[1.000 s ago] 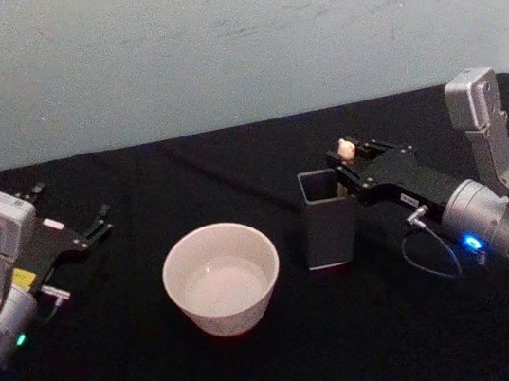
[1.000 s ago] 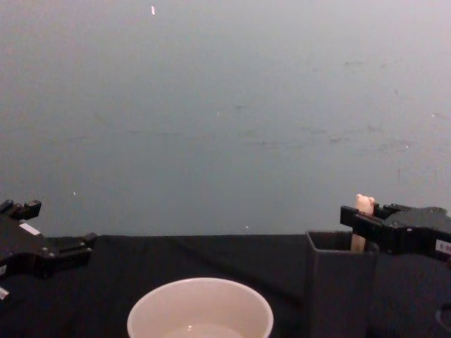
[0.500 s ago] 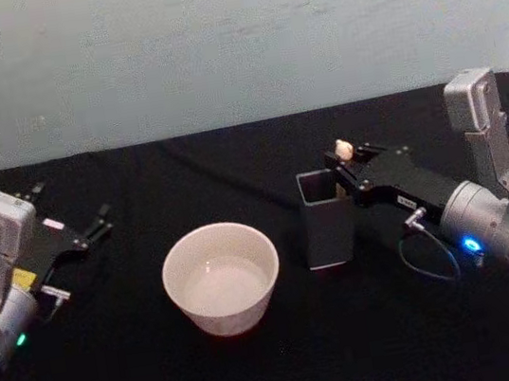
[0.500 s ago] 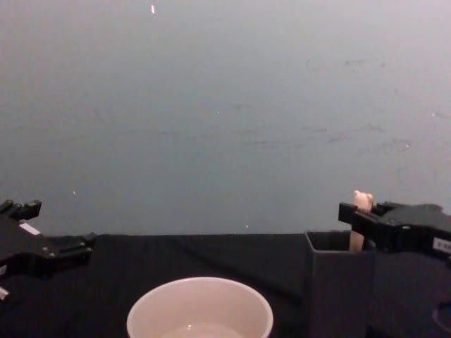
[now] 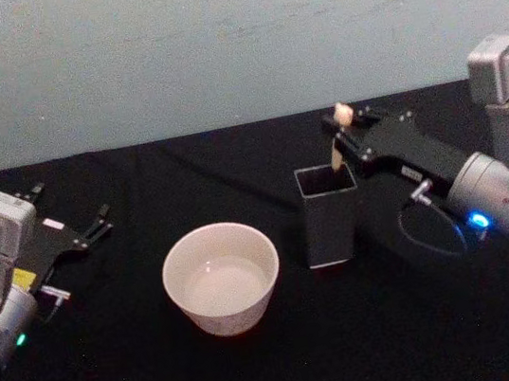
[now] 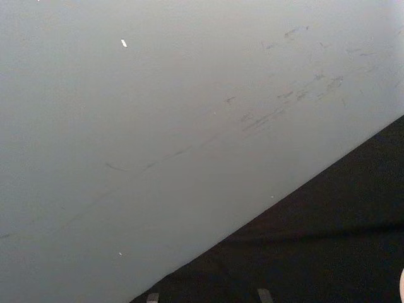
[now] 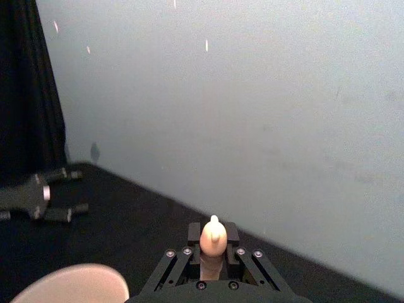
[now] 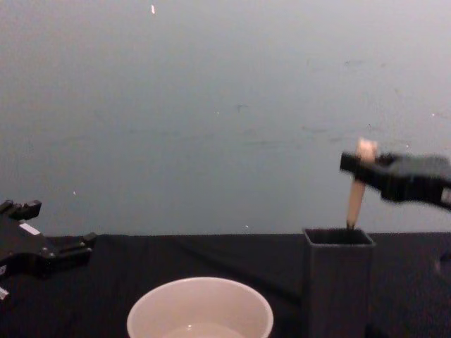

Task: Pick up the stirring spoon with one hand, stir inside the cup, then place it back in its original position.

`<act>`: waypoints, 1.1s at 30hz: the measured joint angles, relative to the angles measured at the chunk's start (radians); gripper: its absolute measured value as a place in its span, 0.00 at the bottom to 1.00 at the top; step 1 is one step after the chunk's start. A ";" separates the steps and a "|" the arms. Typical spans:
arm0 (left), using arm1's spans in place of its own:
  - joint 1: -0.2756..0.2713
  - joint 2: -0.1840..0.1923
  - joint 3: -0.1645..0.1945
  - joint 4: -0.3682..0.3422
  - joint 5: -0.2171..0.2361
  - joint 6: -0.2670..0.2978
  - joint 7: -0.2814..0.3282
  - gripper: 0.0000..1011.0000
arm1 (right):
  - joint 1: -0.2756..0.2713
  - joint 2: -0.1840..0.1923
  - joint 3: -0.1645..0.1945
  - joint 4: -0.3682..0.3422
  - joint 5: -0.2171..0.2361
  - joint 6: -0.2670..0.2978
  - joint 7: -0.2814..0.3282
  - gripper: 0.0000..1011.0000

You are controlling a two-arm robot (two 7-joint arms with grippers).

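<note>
The right end effector (image 5: pixel 340 132) is closed narrowly on the stirring spoon (image 5: pixel 337 143), pinching the stick just beneath its bear-head knob. In the right wrist view the knob (image 7: pixel 213 237) rises between the two black fingers (image 7: pixel 196 234). In the chest view the spoon (image 8: pixel 356 191) hangs tilted, knob leaning toward 1 o'clock. Its lower end dips into the mouth of the dark square holder (image 8: pixel 338 282), so the bowl is hidden by the holder's walls.

On the black counter (image 5: pixel 262 371), the holder (image 5: pixel 329 222) stands at 3 o'clock of the cup (image 5: pixel 225 312), near it but apart. The holder's near wall rises between the spoon's lower end and the cup. The cup (image 8: pixel 200 304) sits upright, its wide white rim open upward. The right arm reaches in from 3 o'clock of the holder, with a dark cable (image 5: pixel 427 243) looping under it.

The left end effector (image 5: pixel 71 202) rests at 9 o'clock of the cup, well apart, with its fingers spread wide and holding nothing. A pale wall (image 5: pixel 213 43) closes the counter at 12 o'clock.
</note>
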 joint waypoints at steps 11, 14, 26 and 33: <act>0.000 0.000 0.000 0.000 0.000 0.000 0.000 0.99 | 0.023 -0.017 0.040 -0.049 0.049 -0.055 0.031 0.21; 0.000 0.000 0.000 0.000 0.000 0.000 0.000 0.99 | 0.040 -0.026 0.033 -0.045 0.052 -0.066 0.041 0.21; 0.000 0.000 0.000 0.000 0.000 0.000 0.000 0.99 | 0.117 -0.081 -0.063 0.058 0.014 -0.115 0.103 0.21; 0.000 0.000 0.000 0.000 0.000 0.000 0.000 0.99 | 0.145 -0.105 -0.109 0.119 0.003 -0.157 0.158 0.21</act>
